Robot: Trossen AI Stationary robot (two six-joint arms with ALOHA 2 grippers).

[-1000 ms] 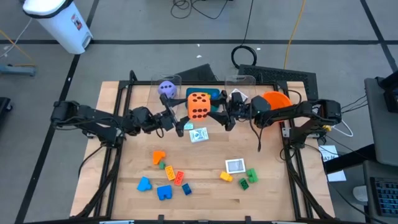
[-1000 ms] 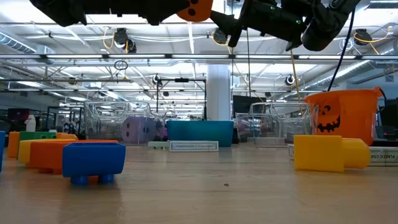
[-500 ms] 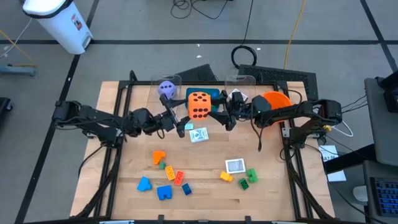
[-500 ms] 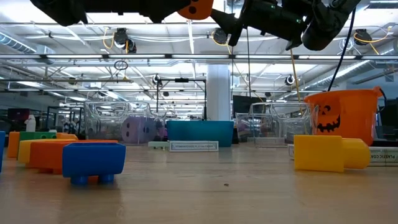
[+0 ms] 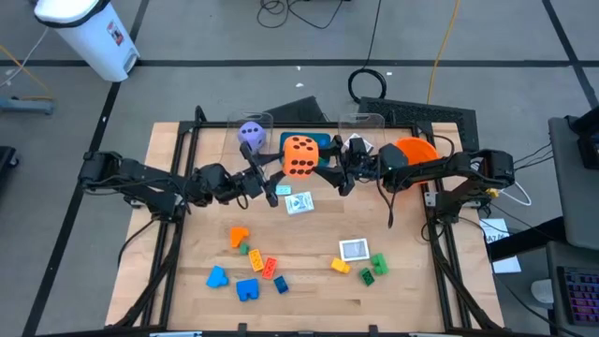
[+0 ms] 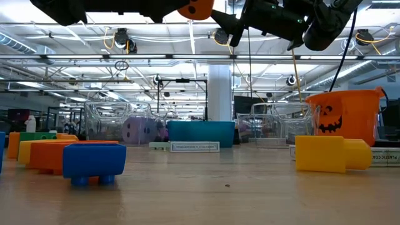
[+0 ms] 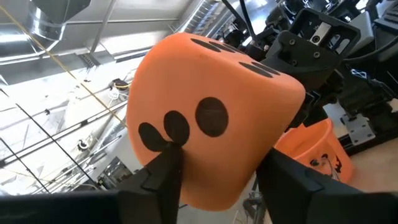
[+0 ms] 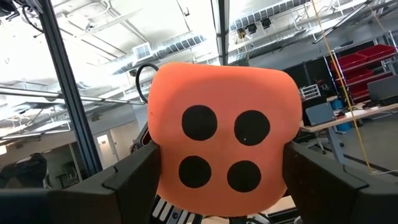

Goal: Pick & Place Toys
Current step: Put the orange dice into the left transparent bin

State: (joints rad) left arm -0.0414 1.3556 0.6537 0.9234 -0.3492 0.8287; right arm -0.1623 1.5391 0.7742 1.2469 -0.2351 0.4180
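Holding the orange dotted die (image 5: 299, 155) above the bench (image 5: 309, 281), our left pincer (image 5: 270, 175) and right pincer (image 5: 329, 171) both clamp it.

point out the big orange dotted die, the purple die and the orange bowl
big orange dotted die (image 5: 299, 155), high view, top face.
purple dotted die (image 5: 250, 132), high view, top face, inside a clear bin.
orange bowl (image 5: 413, 151), high view, its rim beside the right arm.

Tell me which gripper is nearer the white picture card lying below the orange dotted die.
Left. The left gripper sits just beside the white picture card, on its left and slightly above. The right gripper is farther, up on the far side of the orange dotted die.
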